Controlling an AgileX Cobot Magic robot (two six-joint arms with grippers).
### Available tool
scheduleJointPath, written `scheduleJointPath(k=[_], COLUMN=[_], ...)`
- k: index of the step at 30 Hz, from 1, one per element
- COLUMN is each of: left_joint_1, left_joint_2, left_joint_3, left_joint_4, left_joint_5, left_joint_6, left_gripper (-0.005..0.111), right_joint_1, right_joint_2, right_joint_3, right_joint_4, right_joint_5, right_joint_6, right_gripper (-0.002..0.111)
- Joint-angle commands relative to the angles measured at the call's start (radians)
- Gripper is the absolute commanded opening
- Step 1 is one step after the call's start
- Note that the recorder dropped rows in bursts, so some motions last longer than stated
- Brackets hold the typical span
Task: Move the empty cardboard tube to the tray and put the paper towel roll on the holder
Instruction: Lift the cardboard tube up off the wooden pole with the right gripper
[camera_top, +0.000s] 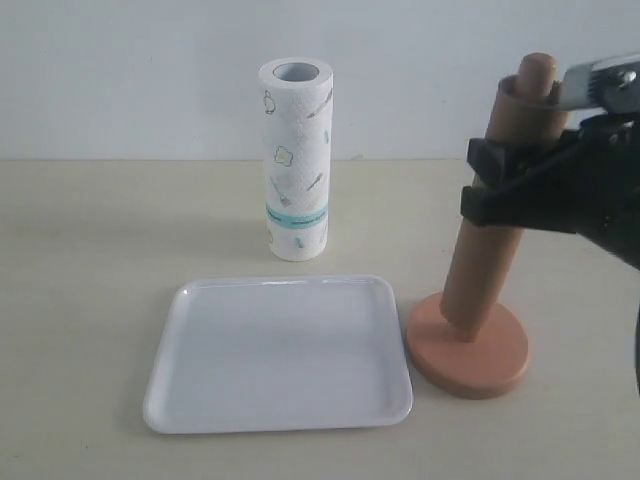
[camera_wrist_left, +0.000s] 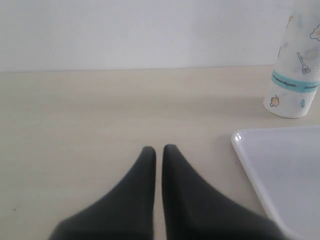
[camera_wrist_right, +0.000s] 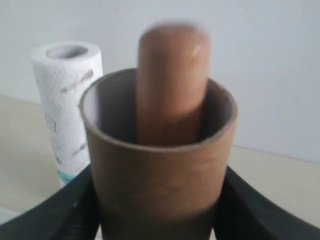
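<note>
We see a pale beige surface spreading below both grippers. On it lies the tray, white and shallow. It sits low and to the left of the right gripper in the exterior view, and one of its rounded corners is near the tips of the left gripper. The holder stands directly beneath the right gripper, with its round wooden base on the surface just beside the tray's edge but not touching it. Its slim post rises up through the right gripper's grasp. The paper towel roll stands upright on the surface, well apart from the right gripper. It is out beyond the fingertips of the right gripper and behind the tray's far edge, and it also stands farther out past the left gripper's tips. The empty cardboard tube is sleeved over the holder's post and leans a little in the exterior view. The post's rounded top pokes out above the tube's rim. We cannot tell whether its lower end touches the base. The right gripper has its black fingers pressed against opposite sides of the tube, roughly at mid-height, so it is partly closed and has hold of the tube. The left gripper is held well above bare surface with its two fingers brought together, only a thin slit between them, and it holds nothing.
</note>
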Motion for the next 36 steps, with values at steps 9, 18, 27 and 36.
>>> scheduleJointPath(k=[9, 18, 27, 36], left_joint_1=[-0.003, -0.003, -0.003, -0.003], left_joint_2=[-0.002, -0.002, -0.002, -0.002], left_joint_3=[0.003, 0.003, 0.003, 0.003], left_joint_4=[0.002, 0.002, 0.002, 0.002], left_joint_5=[0.0, 0.0, 0.0, 0.0], left_joint_6=[0.003, 0.003, 0.003, 0.003], left_gripper=[0.004, 0.004, 0.004, 0.004], right_joint_1=[0.002, 0.002, 0.002, 0.136], right_joint_2=[-0.24, -0.24, -0.233, -0.045], right_joint_3=[-0.418, -0.812, -0.974, -0.953], right_joint_4=[-0.001, -0.009, -0.009, 0.197], right_joint_5=[0.459, 0.626, 0.853, 1.187], right_joint_6=[-0.119, -0.217, -0.224, -0.502], right_gripper=[0.0, 0.0, 0.0, 0.0])
